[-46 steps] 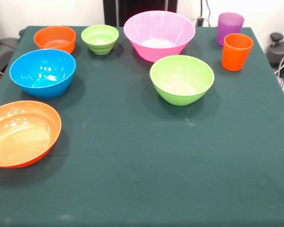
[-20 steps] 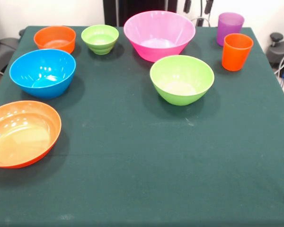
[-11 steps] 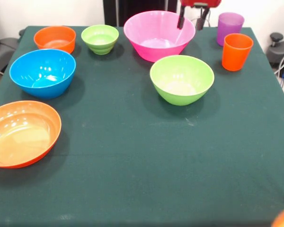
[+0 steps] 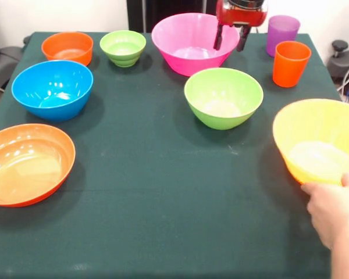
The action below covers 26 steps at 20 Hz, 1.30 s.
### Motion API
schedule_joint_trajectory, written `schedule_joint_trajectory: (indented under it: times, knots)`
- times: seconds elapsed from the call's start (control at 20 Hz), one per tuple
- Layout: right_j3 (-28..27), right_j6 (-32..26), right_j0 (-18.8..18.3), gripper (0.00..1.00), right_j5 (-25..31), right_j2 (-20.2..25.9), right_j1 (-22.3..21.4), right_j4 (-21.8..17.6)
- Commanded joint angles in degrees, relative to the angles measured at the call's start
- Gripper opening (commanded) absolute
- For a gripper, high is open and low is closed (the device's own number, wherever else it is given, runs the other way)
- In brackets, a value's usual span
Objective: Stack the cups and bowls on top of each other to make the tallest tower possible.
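My gripper (image 4: 231,45) hangs open and empty at the far side, above the right rim of the large pink bowl (image 4: 189,43). The medium green bowl (image 4: 223,97) stands just in front of it. The orange cup (image 4: 290,63) and purple cup (image 4: 282,32) stand at the far right. The small red-orange bowl (image 4: 67,47) and small ribbed green bowl (image 4: 123,47) are at the far left, the blue bowl (image 4: 52,89) below them, the shallow orange bowl (image 4: 27,163) at the left edge. A large yellow-orange bowl (image 4: 320,139) sits at the right edge. The yellow cup is out of view, and nothing is stacked.
A person's hand (image 4: 334,215) reaches in from the lower right and touches the yellow-orange bowl's near rim. The table is covered with a dark green cloth (image 4: 163,203).
The gripper has come down from the top edge to the pink bowl's right rim. A person's hand has set the large yellow-orange bowl on the table's right side.
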Motion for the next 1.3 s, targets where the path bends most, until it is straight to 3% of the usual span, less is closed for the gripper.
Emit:
schedule_joint_trajectory:
  times: [0.05,0.35,1.3]
  knots:
    - [0.58,7.64,-2.57,1.0,-1.41,3.88,-1.95,-1.68]
    - [5.26,7.41,-4.11,1.0,2.76,4.71,-9.21,-1.28]
    - [5.61,8.16,-3.37,1.0,5.58,4.69,-11.67,0.24]
